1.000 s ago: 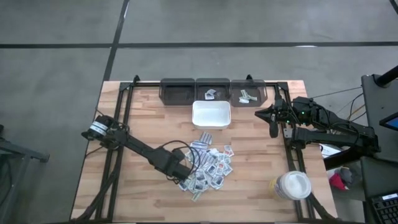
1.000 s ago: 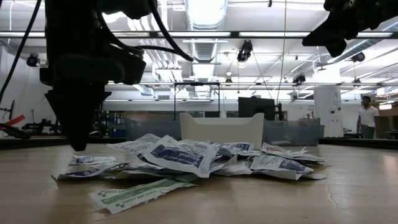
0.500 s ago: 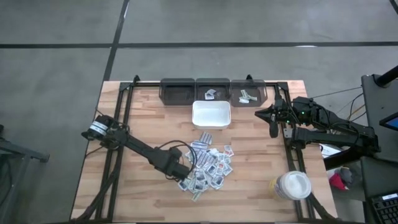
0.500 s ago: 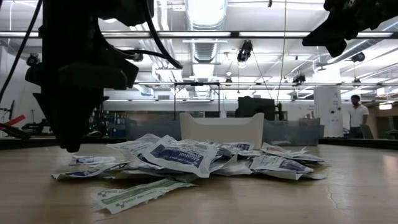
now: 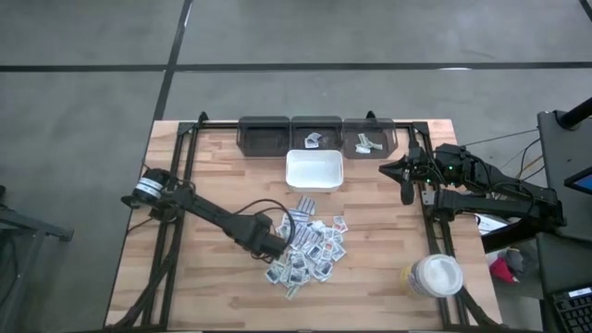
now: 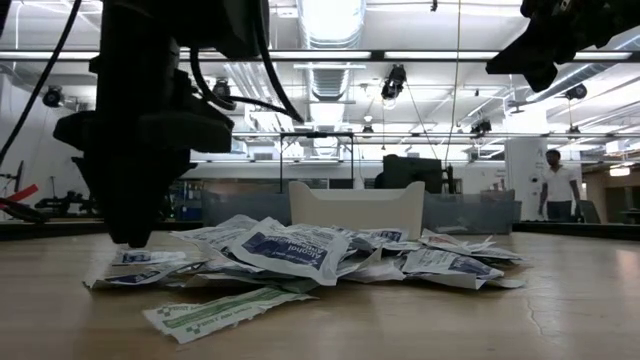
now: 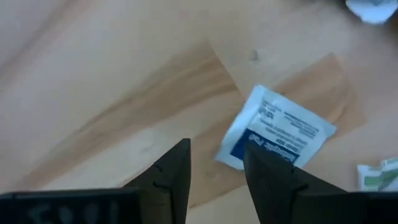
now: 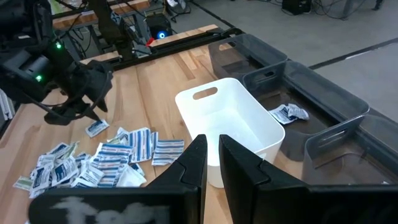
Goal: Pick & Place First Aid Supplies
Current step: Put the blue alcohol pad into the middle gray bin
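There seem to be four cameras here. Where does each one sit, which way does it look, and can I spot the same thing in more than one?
High view: above the table, looking straight down; both arms show.
Low view: at tabletop height, looking across the packet pile into the room; the left gripper hangs in.
Left wrist view: on the left arm, looking down past its open fingers at one blue-printed packet.
Right wrist view: on the right arm, past its fingers, over the white tray.
Shared: tray and pile appear in the high, low and right wrist views.

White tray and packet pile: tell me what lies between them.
Only bare wood between the white tray and the packet pile, seen in the high view.
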`<action>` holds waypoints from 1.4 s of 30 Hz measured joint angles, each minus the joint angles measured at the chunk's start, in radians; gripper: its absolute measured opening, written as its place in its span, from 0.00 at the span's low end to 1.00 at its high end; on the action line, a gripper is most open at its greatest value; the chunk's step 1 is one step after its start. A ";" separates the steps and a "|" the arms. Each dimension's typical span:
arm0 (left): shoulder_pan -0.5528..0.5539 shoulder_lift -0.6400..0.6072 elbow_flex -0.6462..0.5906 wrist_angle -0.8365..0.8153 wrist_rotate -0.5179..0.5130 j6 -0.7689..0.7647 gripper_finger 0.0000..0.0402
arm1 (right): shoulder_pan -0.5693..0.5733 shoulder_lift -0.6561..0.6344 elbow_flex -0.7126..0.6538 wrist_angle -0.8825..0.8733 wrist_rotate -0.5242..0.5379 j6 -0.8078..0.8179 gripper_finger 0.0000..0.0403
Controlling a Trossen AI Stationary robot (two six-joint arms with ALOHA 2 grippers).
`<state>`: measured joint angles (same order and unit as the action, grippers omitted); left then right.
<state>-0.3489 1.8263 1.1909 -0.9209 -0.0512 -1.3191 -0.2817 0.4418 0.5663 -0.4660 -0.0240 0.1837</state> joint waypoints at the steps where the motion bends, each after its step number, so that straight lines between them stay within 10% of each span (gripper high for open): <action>1: 0.000 0.000 -0.003 0.006 0.011 -0.001 0.35 | 0.000 0.000 0.000 0.000 0.000 0.000 0.10; 21: 0.009 0.000 -0.044 0.086 0.017 -0.018 0.33 | 0.000 0.000 0.000 0.000 0.000 0.000 0.10; 42: 0.012 -0.002 -0.114 0.138 0.036 -0.043 0.00 | 0.000 0.000 0.000 0.000 0.000 0.027 0.10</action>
<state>-0.3367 1.8244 1.0771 -0.7830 -0.0151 -1.3623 -0.2820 0.4416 0.5663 -0.4657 -0.0242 0.2103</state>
